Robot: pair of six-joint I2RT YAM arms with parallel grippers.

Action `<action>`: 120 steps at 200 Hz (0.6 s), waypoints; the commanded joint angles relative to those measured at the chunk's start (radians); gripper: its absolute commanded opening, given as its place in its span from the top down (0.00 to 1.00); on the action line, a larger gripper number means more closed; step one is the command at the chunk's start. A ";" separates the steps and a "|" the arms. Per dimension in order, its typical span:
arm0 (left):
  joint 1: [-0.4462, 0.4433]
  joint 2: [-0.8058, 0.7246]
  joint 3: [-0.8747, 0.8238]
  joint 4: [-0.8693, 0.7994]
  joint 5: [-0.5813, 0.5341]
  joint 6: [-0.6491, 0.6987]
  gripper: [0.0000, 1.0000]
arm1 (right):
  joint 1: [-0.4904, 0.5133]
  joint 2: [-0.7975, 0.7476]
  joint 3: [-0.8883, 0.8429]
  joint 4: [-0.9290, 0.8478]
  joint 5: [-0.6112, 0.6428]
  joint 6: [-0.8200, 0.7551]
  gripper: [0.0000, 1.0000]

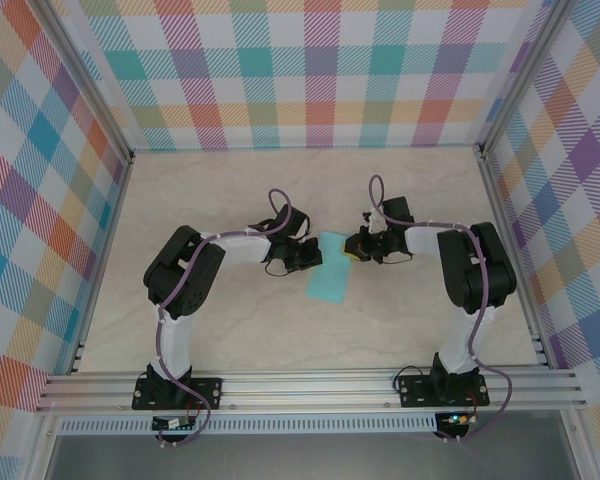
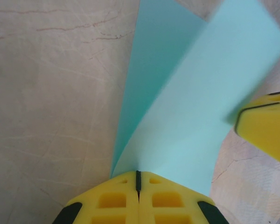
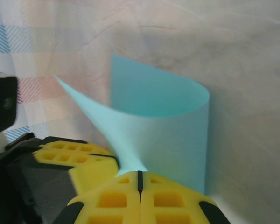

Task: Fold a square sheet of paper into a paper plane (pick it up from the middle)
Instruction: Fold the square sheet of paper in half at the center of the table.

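Together, the left tool (image 2: 138, 181) and the right tool (image 3: 140, 181) are each clenching an edge of the square sheet of paper (image 1: 330, 275), which is bowing between them over the counter (image 1: 230, 190). Uneven closing is risking a skewed crease; pulling apart could tear the paper or slip it free.

Top of paper (image 2: 177, 107) cropped, blurred
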 commanded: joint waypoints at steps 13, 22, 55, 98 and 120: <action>-0.021 0.026 -0.015 -0.122 -0.039 0.019 1.00 | -0.020 0.057 -0.004 -0.028 0.040 -0.036 1.00; -0.021 0.027 -0.015 -0.123 -0.038 0.022 1.00 | -0.024 0.074 0.003 -0.039 0.048 -0.035 1.00; -0.021 0.028 -0.016 -0.127 -0.042 0.024 1.00 | -0.030 0.042 0.025 -0.066 0.016 -0.040 1.00; -0.021 0.027 -0.016 -0.127 -0.042 0.025 1.00 | -0.032 -0.001 0.094 -0.104 0.004 -0.049 1.00; -0.021 0.024 -0.018 -0.130 -0.043 0.025 1.00 | -0.034 0.035 0.124 -0.127 0.022 -0.056 1.00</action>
